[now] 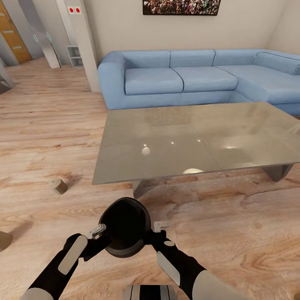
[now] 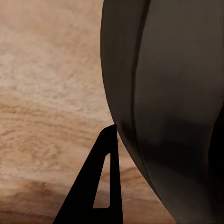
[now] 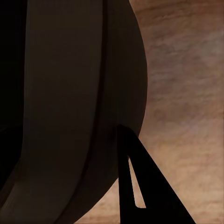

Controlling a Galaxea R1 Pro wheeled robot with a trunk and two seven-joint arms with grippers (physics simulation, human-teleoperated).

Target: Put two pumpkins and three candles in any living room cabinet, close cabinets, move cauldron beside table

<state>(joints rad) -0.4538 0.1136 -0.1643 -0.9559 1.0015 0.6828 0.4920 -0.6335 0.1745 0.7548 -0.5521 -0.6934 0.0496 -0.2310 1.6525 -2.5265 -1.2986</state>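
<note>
Squat matte-black cauldron (image 1: 125, 227) hangs between left hand (image 1: 99, 231) and right hand (image 1: 160, 228), each clamped on its rim, near the grey glass-topped coffee table (image 1: 187, 141)

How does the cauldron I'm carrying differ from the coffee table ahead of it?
The cauldron is round, matte black and opaque; the coffee table is rectangular, grey and reflective, showing light spots. The cauldron is far smaller than the table. The cauldron is gripped from both sides by the left tool and right tool, while the table stands on the wood floor.
</note>
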